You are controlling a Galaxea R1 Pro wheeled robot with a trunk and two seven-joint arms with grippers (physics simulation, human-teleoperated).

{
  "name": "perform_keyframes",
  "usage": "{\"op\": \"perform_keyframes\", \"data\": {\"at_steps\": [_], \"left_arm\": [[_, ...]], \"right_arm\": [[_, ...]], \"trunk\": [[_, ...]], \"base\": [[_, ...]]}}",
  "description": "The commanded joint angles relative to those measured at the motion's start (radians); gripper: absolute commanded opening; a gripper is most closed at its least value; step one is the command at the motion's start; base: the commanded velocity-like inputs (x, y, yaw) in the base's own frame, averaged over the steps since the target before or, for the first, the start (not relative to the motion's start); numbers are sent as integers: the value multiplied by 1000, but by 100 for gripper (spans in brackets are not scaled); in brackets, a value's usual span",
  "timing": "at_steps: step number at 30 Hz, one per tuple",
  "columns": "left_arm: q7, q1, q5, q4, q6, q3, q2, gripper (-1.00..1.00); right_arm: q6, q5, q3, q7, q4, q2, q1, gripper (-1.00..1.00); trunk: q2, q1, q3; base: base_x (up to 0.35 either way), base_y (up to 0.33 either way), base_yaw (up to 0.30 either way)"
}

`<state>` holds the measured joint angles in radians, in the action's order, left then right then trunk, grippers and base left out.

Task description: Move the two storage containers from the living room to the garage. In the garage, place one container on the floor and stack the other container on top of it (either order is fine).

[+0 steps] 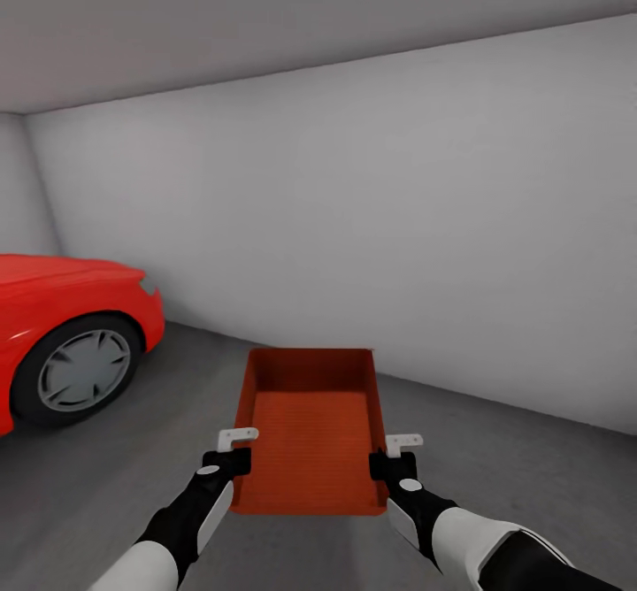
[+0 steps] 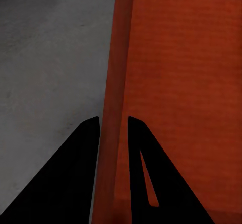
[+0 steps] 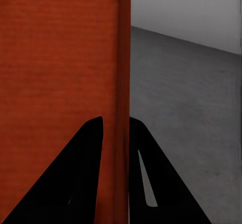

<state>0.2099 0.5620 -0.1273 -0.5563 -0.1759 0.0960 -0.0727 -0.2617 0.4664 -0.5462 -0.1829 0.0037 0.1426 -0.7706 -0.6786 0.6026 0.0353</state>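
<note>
Setting: garage, plain white walls (image 1: 372, 202), dark grey concrete floor (image 1: 531, 476), a red car (image 1: 62, 326) parked to your left with its front wheel in view.

Item carried: one orange-red storage container (image 1: 310, 436), open top up, roughly level, held above the floor out in front of you, long axis pointing toward the far wall. Empty, ribbed bottom.

Left gripper (image 1: 232, 449): pinching the container's left side wall near its close end; the left wrist view has a finger on either side of the thin wall (image 2: 113, 103).

Right gripper (image 1: 398, 454): likewise clamped on the right side wall (image 3: 123, 83), one finger inside, one outside.

Step in hand, as judged: bringing a container into the garage for set-down. No second container shows on the floor ahead.

Next move calls for: lowering both arms evenly so the tray lands flat, releasing only once it rests on the concrete, well apart from the car.
</note>
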Motion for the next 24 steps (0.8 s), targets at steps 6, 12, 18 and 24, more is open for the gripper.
{"op": "perform_keyframes", "data": {"at_steps": [6, 12, 18, 24], "left_arm": [[42, 1, 8, -4, -8, -12, 2, -100], [42, 1, 8, -4, -8, -12, 2, -100], [42, 1, 8, -4, -8, -12, 3, -100], [42, 1, 8, -4, -8, -12, 3, -100]], "right_arm": [[-8, 23, -1, -5, 2, -2, -1, -100], [-8, 23, -1, -4, 2, -2, -1, -100], [-8, 23, -1, -5, 2, -3, -1, -100], [-8, 23, -1, -5, 2, -3, -1, -100]], "trunk": [[-2, 1, 2], [-2, 1, 2], [-2, 1, 2], [-2, 1, 2]], "base": [[281, 256, -283], [282, 256, -283], [282, 256, -283], [281, 256, -283]]}}
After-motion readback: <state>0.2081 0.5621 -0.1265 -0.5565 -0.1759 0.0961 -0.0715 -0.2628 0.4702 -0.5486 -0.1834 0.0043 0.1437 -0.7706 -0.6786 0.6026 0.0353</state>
